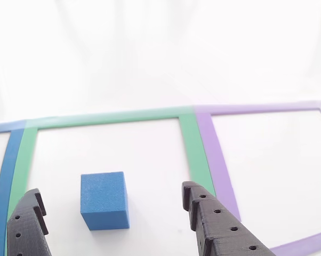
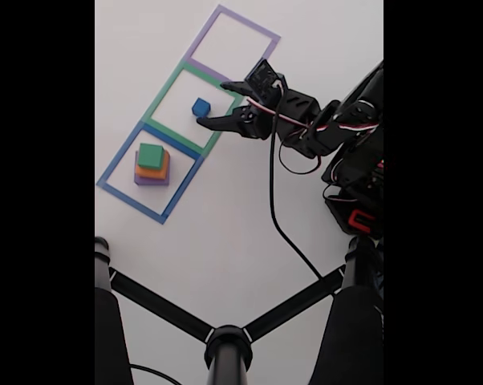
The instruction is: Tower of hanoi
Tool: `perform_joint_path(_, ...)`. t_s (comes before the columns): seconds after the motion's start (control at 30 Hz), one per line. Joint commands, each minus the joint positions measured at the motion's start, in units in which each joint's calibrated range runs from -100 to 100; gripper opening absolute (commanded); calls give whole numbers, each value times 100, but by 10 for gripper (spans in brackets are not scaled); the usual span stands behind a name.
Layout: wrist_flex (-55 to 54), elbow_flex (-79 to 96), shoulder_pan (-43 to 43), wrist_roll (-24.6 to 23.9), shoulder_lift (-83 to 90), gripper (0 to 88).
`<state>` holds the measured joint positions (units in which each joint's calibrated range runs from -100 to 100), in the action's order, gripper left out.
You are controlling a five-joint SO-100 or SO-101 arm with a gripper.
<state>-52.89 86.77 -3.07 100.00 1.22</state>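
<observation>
Your gripper hangs spread wide, the blue cube just ahead between its fingertips on the worktop (inside the green outline). It looks freshly placed, probably; next, go for the green block.

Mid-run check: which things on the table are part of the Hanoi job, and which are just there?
Part of the job:
blue cube, alone in the green tape square, between the open tool fingers
green block, on top of the stack
orange block, under it
purple block, at the bottom
tape outlines, marking the three places for the stacks

Just there:
black cable
black stand legs
</observation>
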Motion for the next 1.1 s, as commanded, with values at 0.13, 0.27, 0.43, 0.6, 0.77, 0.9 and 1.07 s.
perform_joint_path(0.13, -931, -667, 196, 0, -1044, 295)
perform_joint_path(0.27, -1125, -831, 288, 0, -1396, 290)
perform_joint_path(0.43, -1376, -1012, 334, 0, -1789, 286)
perform_joint_path(0.6, -1465, -1040, 311, 0, -1981, 272)
perform_joint_path(0.77, -1465, -994, 334, 0, -2045, 255)
perform_joint_path(0.9, -1449, -1031, 364, 0, -2118, 233)
perform_joint_path(1.07, -1425, -1067, 372, 0, -2198, 201)
